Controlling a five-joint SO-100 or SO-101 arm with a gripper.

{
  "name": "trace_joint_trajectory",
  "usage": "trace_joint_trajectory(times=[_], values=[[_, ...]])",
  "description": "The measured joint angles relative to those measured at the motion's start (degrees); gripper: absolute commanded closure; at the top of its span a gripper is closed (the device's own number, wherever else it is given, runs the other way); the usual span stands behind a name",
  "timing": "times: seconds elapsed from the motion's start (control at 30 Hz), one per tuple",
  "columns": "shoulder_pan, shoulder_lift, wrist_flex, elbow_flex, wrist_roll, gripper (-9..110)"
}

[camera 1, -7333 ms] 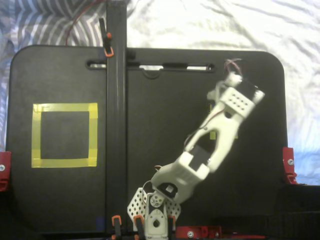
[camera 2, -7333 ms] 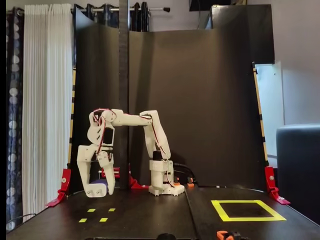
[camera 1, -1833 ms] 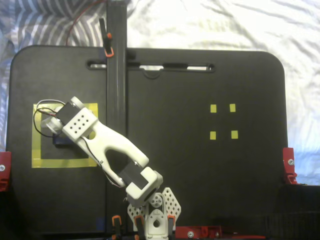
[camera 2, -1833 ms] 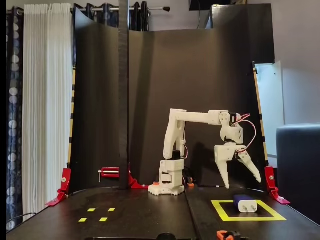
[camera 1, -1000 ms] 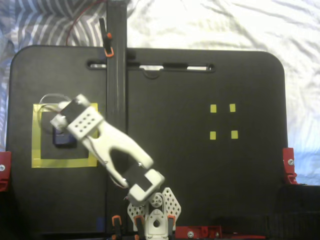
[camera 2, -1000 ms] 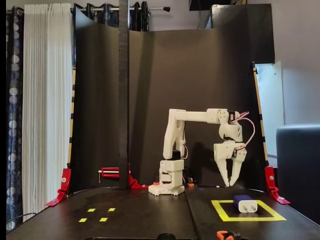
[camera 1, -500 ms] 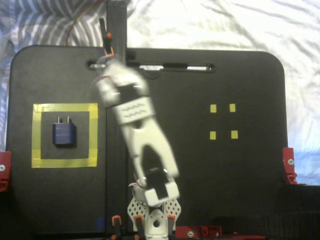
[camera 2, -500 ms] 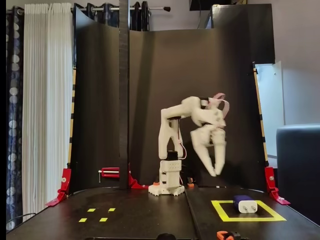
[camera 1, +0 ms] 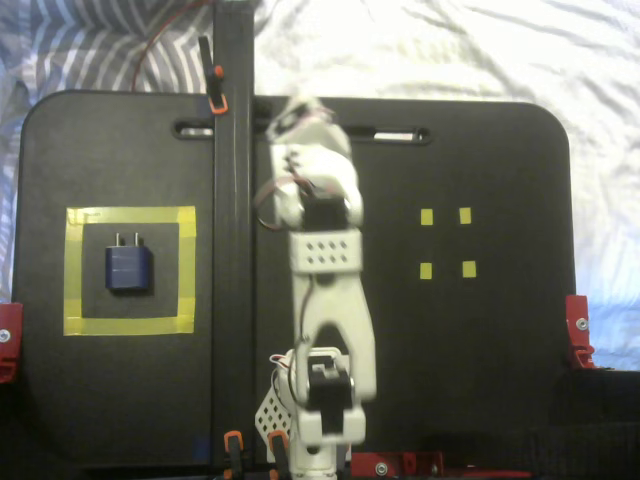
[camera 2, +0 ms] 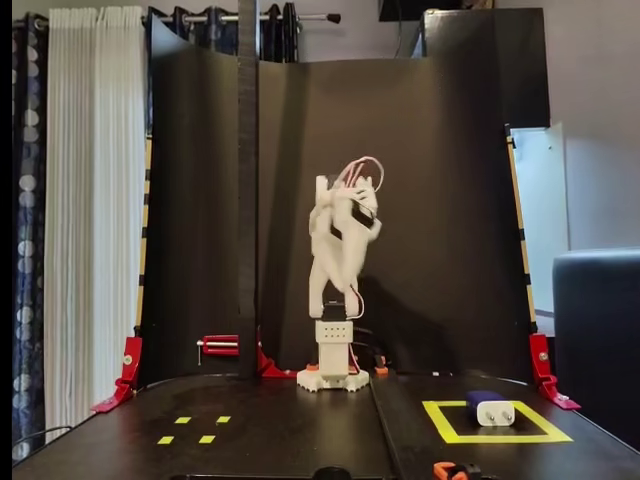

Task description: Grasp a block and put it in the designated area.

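Note:
The block (camera 1: 129,268), navy blue with two silver prongs, lies on the bare black board inside the designated area (camera 1: 130,215), a square of yellow tape at the left of a fixed view. From the front it shows at lower right, block (camera 2: 490,408) within the designated area (camera 2: 500,437). My gripper (camera 1: 296,110) is far from it, over the middle of the board, on a raised, motion-blurred white arm (camera 2: 338,250). Nothing shows between the fingers; blur hides how the jaws stand.
Small yellow square markers (camera 1: 427,217) (camera 2: 183,420) sit on the side of the board opposite the tape square. A flat black strip lies between the arm base and the square. Red clamps (camera 1: 577,330) hold the board's edges.
The arm has swung away from the tape square to the board's middle and lifted. The block stays in the square where it was let go.

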Motion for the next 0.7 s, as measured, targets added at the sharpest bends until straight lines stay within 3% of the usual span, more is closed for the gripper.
trace_joint_trajectory(times=[0.3, 0.47, 0.7], values=[[2.55, 8.88, -20.13, 16.61, 17.14, 102], [3.60, 13.36, -24.43, 22.06, 26.54, 102], [3.52, 20.57, -31.55, 32.26, 29.27, 102]])
